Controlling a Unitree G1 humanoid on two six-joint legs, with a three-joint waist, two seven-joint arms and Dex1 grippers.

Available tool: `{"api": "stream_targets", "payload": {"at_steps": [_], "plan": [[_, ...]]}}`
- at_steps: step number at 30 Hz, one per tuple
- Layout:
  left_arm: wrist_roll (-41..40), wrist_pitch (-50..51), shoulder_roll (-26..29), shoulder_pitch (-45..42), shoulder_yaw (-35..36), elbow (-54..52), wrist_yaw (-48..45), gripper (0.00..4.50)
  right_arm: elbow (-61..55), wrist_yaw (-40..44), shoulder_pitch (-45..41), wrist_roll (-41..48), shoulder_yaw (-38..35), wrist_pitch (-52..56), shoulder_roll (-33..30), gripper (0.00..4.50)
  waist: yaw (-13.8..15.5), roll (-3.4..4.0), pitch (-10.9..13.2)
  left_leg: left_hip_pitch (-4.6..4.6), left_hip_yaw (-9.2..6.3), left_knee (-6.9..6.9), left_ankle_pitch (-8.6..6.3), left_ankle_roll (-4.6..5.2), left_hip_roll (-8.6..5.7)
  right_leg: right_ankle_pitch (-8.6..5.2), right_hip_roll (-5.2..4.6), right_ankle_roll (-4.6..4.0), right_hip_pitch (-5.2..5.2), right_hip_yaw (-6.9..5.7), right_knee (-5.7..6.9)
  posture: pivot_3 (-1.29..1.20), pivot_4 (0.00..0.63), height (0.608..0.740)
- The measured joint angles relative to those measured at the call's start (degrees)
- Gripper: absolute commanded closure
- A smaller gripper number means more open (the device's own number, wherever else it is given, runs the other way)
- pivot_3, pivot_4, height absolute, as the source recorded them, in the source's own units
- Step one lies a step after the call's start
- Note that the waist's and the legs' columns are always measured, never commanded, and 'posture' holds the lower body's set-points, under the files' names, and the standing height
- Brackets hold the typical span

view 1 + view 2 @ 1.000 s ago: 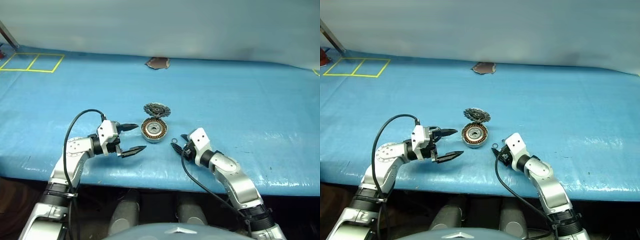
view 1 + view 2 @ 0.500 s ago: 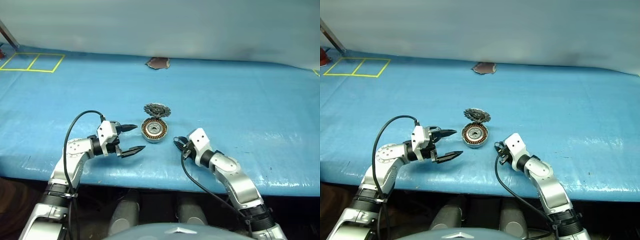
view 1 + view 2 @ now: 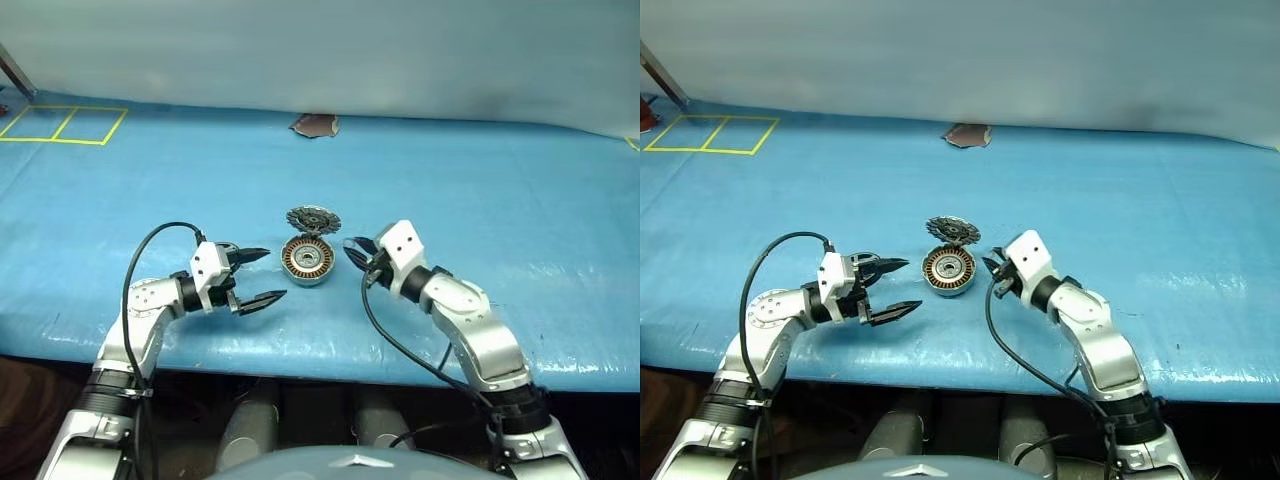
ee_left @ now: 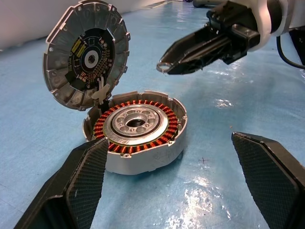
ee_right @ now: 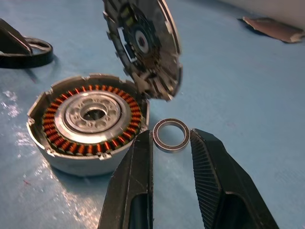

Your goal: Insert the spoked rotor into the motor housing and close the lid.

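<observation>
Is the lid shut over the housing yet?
No. The lid stands tilted up from the motor housing, leaving the copper windings exposed.

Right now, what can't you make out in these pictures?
- Ring by the left gripper: in the right wrist view, its black finger and the picture's edge hide most of it; spokes unknown.
- Small ring in the right gripper: tiny in head views.
- Brown scrap: too small to identify.

Blue table cover, yellow tape squares, pale wall, perhaps curtain.
</observation>
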Motion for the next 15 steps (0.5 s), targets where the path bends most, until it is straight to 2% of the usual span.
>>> {"api": "stream_targets", "payload": {"at_steps": [5, 15], "plan": [[0.4, -1.8, -0.3, -0.2, 0.7, 0.6, 1.8, 0.0, 3.2, 1.2, -3.4, 0.0, 4.5, 0.9, 3.1, 3.73, 0.1, -0.01, 0.0, -0.01, -0.01, -0.01, 0.0, 0.0, -0.04, 0.0, -0.02, 0.0, 0.01, 0.0, -0.05, 0.0, 0.15, 0.74], [0.6, -3.4, -0.3, -0.1, 0.8, 0.8, 3.4, 0.0, 10.0, 0.7, -6.2, -0.7, 5.5, 0.7, 5.0, 3.73, -0.2, 0.0, 0.0, 0.01, 0.0, -0.04, 0.0, 0.0, -0.02, 0.01, 0.02, 0.0, -0.01, 0.0, -0.03, 0.0, 0.15, 0.74]]}}
